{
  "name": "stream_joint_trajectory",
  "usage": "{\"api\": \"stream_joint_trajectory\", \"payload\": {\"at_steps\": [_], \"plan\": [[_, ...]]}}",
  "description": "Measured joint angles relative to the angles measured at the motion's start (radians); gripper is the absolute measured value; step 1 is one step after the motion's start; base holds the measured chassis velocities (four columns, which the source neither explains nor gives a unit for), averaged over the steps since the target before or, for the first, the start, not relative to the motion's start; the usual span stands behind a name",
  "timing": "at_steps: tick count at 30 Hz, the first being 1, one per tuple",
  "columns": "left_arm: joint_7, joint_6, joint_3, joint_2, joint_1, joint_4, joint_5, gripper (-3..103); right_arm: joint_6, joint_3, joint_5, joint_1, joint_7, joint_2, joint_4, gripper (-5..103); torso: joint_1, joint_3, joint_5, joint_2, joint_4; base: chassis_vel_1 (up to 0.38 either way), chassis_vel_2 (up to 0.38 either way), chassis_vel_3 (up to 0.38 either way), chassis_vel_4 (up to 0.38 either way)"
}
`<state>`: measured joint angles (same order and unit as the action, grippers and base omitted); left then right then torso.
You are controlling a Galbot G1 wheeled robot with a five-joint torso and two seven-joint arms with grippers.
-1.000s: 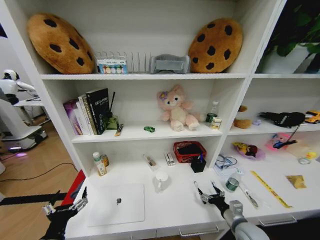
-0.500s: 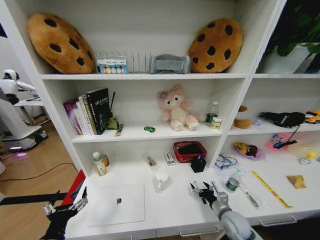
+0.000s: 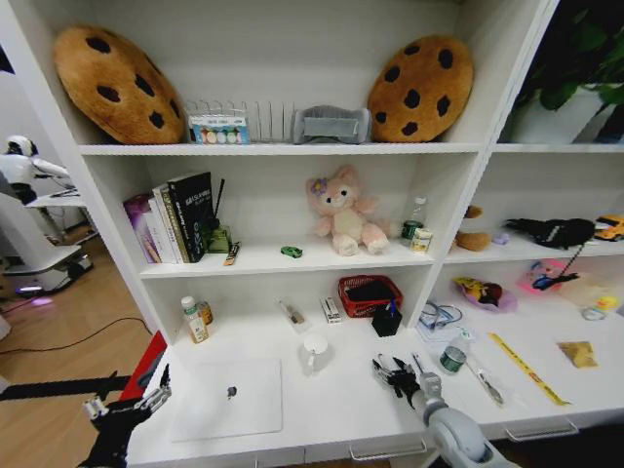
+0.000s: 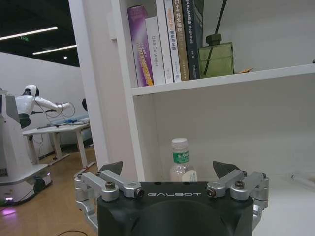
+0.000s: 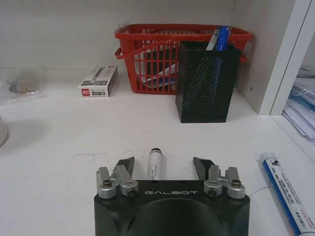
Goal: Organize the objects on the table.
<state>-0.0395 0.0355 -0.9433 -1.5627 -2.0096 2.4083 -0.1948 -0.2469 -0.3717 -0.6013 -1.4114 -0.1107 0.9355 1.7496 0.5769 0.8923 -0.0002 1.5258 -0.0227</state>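
Two grippers, both wide open: right gripper (image 5: 164, 164) low over the table (image 5: 59, 147), fingers either side of a white pen (image 5: 156, 165); left gripper (image 3: 125, 398) parked by the silver laptop (image 3: 229, 398).

Red basket (image 5: 167, 54); black mesh pen cup (image 5: 206, 81); white table (image 5: 64, 132).

Right claw (image 5: 164, 165): matt black body, bare metal finger links. Between its fingers, pen (image 5: 155, 164) of smooth white plastic, dark cap. Ahead: black wire-mesh pen cup (image 5: 207, 82); behind that, red plastic lattice basket (image 5: 157, 59). Tabletop (image 5: 64, 142) smooth, matt white.
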Motion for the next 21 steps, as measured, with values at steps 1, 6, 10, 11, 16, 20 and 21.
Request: {"api": "stream_joint_trajectory", "payload": {"at_steps": [1,6,10,11,16,20,21], "plan": [[0.000,0.000,0.000,0.000,0.000,0.000,0.000,100,0.000,0.004,0.000,0.004,0.002,-0.002,-0.003,71,0.000,0.000,0.0000,0.000,0.0000,0.000,0.000,0.000,0.000],[0.000,0.000,0.000,0.000,0.000,0.000,0.000,100,-0.006,0.010,-0.008,0.011,0.006,-0.004,0.000,56,0.000,0.000,0.0000,0.000,0.0000,0.000,0.000,0.000,0.000],[0.000,0.000,0.000,0.000,0.000,0.000,0.000,100,-0.013,0.009,-0.016,0.003,0.012,-0.009,0.014,34,0.000,0.000,0.0003,0.000,0.0000,0.000,0.000,0.000,0.000],[0.000,0.000,0.000,0.000,0.000,0.000,0.000,100,-0.013,0.009,-0.016,0.003,0.012,-0.009,0.014,34,0.000,0.000,0.0003,0.000,0.0000,0.000,0.000,0.000,0.000],[0.000,0.000,0.000,0.000,0.000,0.000,0.000,100,-0.012,-0.008,-0.018,-0.017,0.020,-0.006,0.027,14,0.000,0.000,0.0004,0.000,0.0000,0.000,0.000,0.000,0.000],[0.000,0.000,0.000,0.000,0.000,0.000,0.000,100,-0.013,-0.017,-0.021,-0.027,0.023,-0.006,0.035,12,0.000,0.000,0.0005,0.000,0.0000,0.000,0.000,0.000,0.000],[0.000,0.000,0.000,0.000,0.000,0.000,0.000,100,-0.012,-0.022,-0.022,-0.030,0.025,-0.007,0.039,12,0.000,0.000,0.0005,0.000,-0.0001,0.000,0.000,0.000,0.000]]}}
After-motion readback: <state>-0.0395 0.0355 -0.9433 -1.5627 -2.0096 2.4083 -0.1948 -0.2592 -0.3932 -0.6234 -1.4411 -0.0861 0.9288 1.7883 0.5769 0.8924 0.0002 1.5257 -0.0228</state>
